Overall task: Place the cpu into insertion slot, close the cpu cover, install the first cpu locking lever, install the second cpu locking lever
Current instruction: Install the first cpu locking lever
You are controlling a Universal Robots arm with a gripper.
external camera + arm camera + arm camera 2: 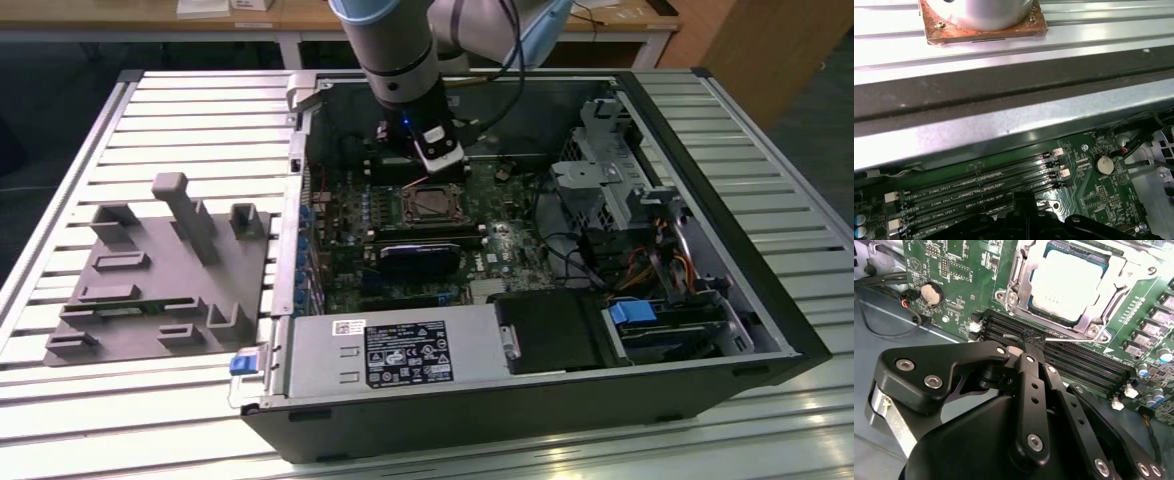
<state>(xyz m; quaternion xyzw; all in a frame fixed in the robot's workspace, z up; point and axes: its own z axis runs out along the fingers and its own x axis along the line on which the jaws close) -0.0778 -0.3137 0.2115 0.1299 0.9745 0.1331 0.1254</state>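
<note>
The chip [1069,277] sits in the socket [1074,285] on the green board [954,270]. The cover [1021,277] lies flat over it, and the chip's pale top shows through the cover's square window. In the exterior view the socket [430,203] is inside the open computer case [747,300], about midway between that view's left and right.

The gripper [1030,342] hangs at the socket's far edge, over the long black memory slots [1079,362]. In the exterior view the gripper [443,165] is just beyond the socket, so the chip and cover lie on its near side, close by.

Its fingers are drawn narrow, nearly together. A thin silvery lever [1069,338] runs just behind the fingertips, with a short stub showing on their other side. My judgement is that they are shut beside this rod near its free end. The lever's long axis follows the socket's far edge, parallel to the memory slots, and runs left to right in the exterior view. It looks raised off the board, not yet tucked under its catch.

A coin battery [930,292] sits on the board, well clear of the fingertips. A grey moulded tray [160,270] lies on the table at the exterior view's left.
</note>
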